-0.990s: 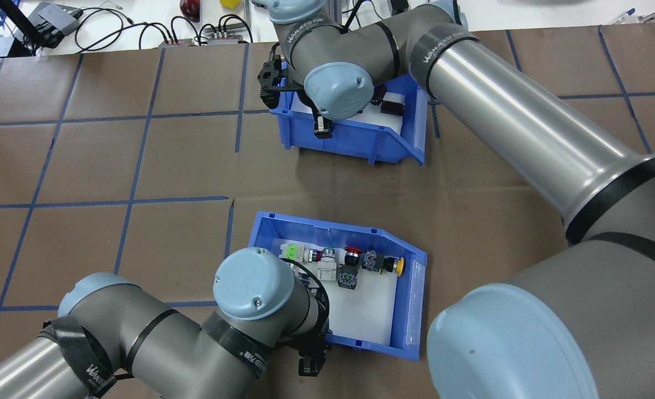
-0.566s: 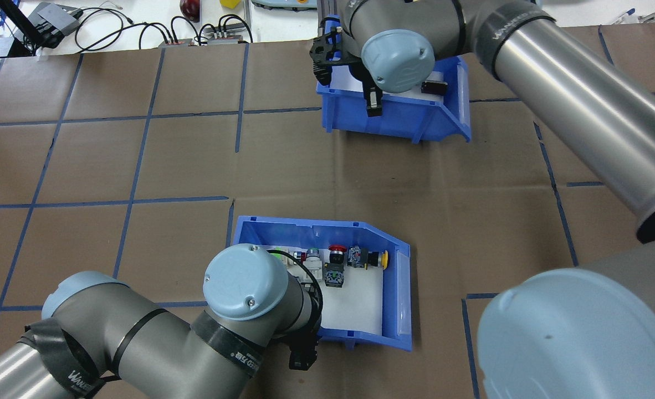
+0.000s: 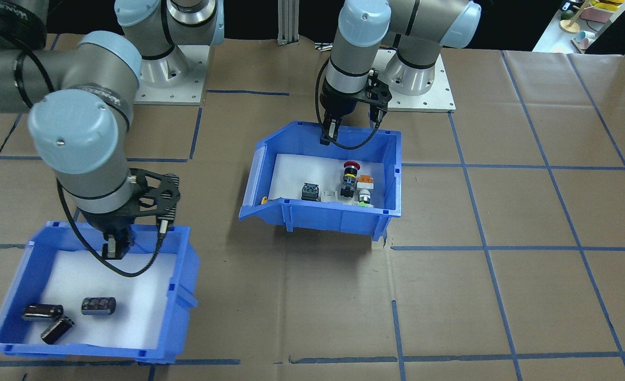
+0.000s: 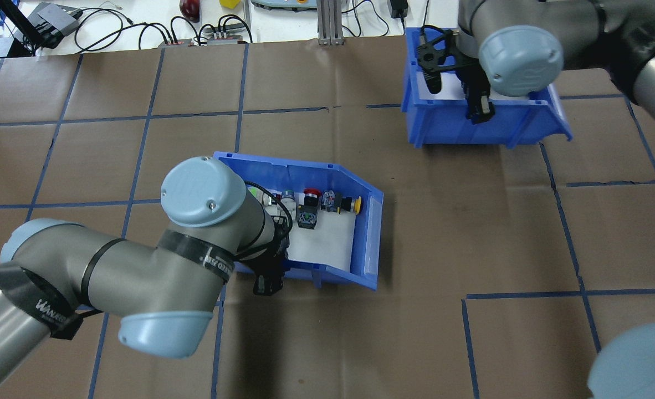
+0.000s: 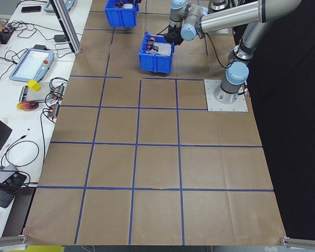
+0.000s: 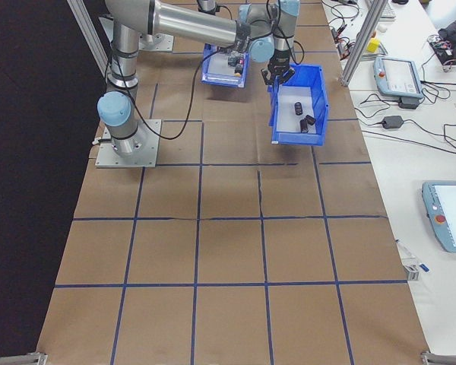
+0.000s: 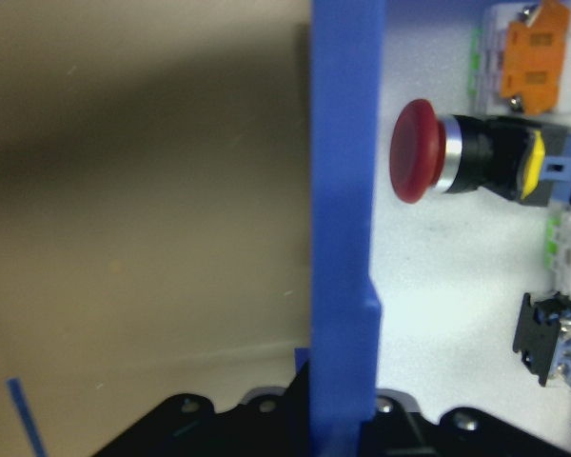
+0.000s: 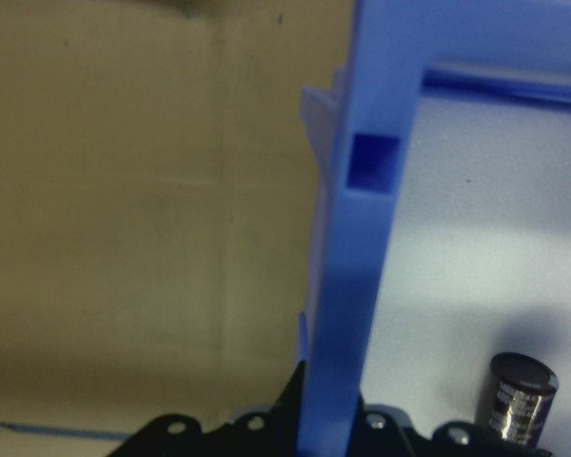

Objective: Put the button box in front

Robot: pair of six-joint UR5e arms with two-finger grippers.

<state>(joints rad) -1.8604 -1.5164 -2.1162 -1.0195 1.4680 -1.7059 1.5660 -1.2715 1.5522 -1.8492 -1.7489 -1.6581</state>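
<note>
The button box is a blue bin with a white floor, sitting mid-table left of centre. It holds a red mushroom button, a yellow one and others. My left gripper is shut on the box's wall nearest the robot. The left wrist view shows that wall running between the jaws, the red button beside it. From the front, the box casts a shadow below and the left gripper pinches its back wall. My right gripper is shut on the wall of a second blue bin.
The second bin holds dark cylinders and is at the far right, near the table's far edge. Cables and devices and an aluminium post lie beyond that edge. The arms' base plates are on the robot's side.
The left arm has carried the button box to the left and farther from the robot. The right arm has carried the cylinder bin well to the right along the far edge.
</note>
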